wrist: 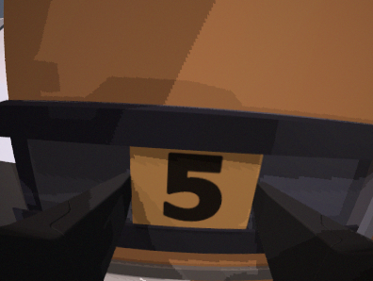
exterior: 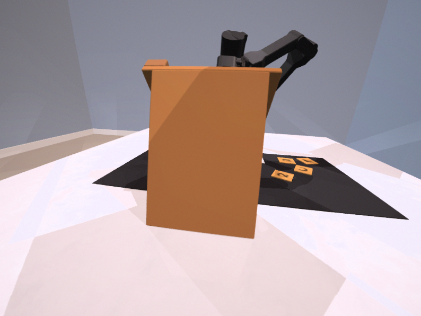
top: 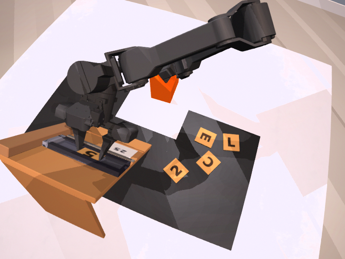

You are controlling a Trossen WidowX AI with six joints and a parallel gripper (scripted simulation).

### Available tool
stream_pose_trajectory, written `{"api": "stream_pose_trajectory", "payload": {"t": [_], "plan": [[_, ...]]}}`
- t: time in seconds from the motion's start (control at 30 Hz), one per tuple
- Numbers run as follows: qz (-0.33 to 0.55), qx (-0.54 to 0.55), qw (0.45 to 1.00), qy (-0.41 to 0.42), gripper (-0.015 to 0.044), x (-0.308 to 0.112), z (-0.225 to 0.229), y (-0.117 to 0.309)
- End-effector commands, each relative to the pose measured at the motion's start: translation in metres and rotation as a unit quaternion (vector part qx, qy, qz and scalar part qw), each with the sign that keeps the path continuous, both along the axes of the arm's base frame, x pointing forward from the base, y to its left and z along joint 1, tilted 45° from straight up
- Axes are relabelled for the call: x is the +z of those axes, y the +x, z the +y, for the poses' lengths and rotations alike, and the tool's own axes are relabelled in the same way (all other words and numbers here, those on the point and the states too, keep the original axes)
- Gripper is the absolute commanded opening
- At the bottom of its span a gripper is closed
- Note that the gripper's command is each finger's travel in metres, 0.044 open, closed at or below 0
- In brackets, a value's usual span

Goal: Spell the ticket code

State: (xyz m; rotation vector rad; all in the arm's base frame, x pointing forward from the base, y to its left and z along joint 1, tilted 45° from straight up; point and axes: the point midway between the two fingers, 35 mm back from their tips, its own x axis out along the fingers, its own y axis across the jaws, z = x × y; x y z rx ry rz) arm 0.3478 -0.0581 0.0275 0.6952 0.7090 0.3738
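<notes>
My gripper [top: 89,154] [wrist: 193,188] is shut on the 5 tile [top: 90,152] [wrist: 194,190], with one finger at each side edge. The tile lies between the long walls of the dark rail [top: 107,167] [wrist: 198,129], with bare channel on both sides. The 5 is upright in the wrist view. The white ticket [top: 131,153] beside the rail reads 25, upside down in the top view. The 2 tile [top: 175,170] [exterior: 282,175] lies apart on the black mat [top: 203,206] [exterior: 333,197]. The exterior view hides the rail.
Beyond the 2 tile lie a C- or U-like tile [top: 208,162] [exterior: 303,169], an E-like tile [top: 205,137] [exterior: 286,160] and an L tile [top: 231,142] [exterior: 307,160]. The wooden board [top: 80,184] [exterior: 205,152] has a raised block [top: 30,140] [exterior: 156,63] at one end. An orange object [top: 163,90] is under the arm.
</notes>
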Motion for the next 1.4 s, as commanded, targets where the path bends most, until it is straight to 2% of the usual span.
{"api": "stream_pose_trajectory", "payload": {"t": [0.0,1.37], "plan": [[-0.002,0.002,1.000,-0.001,0.0000,-0.001,-0.002,0.001],[-0.002,0.002,1.000,-0.002,0.0000,-0.018,-0.019,0.003]]}}
